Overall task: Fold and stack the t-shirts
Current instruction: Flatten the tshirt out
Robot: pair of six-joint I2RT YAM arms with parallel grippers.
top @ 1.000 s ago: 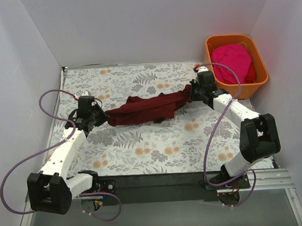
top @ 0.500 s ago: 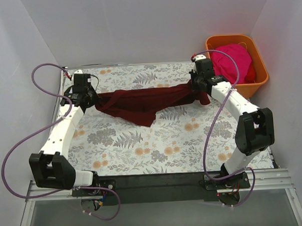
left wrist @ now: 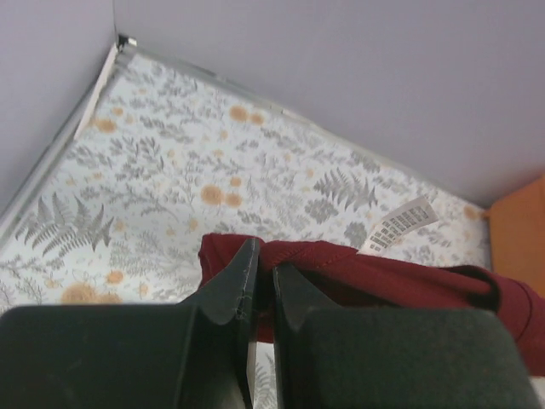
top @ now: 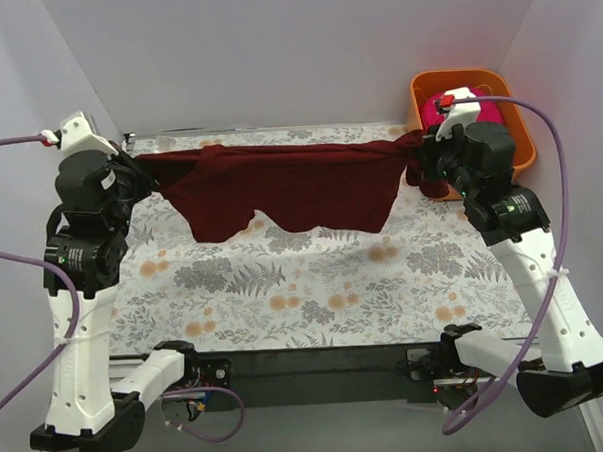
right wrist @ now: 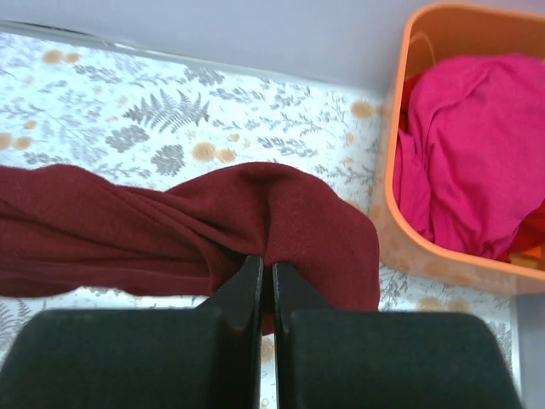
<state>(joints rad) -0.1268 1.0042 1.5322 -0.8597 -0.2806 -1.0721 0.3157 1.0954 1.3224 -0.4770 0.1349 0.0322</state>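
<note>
A dark maroon t-shirt (top: 280, 187) hangs stretched in the air between both arms, high above the floral table; its lower edge droops in folds. My left gripper (top: 144, 173) is shut on the shirt's left end (left wrist: 341, 273), where a white label (left wrist: 400, 224) sticks out. My right gripper (top: 419, 159) is shut on the bunched right end (right wrist: 281, 213). A magenta-pink t-shirt (right wrist: 468, 145) lies crumpled in the orange tub (top: 519, 156) at the back right, partly hidden behind the right arm in the top view.
The floral table cover (top: 314, 285) lies beneath the hanging shirt. Grey walls close in the back and both sides. The orange tub's rim (right wrist: 387, 187) is right beside the right gripper. Purple cables loop from both arms.
Both arms have risen and drawn apart, lifting the maroon t-shirt off the table and stretching it out wide; earlier it lay bunched and sagging low between them.
</note>
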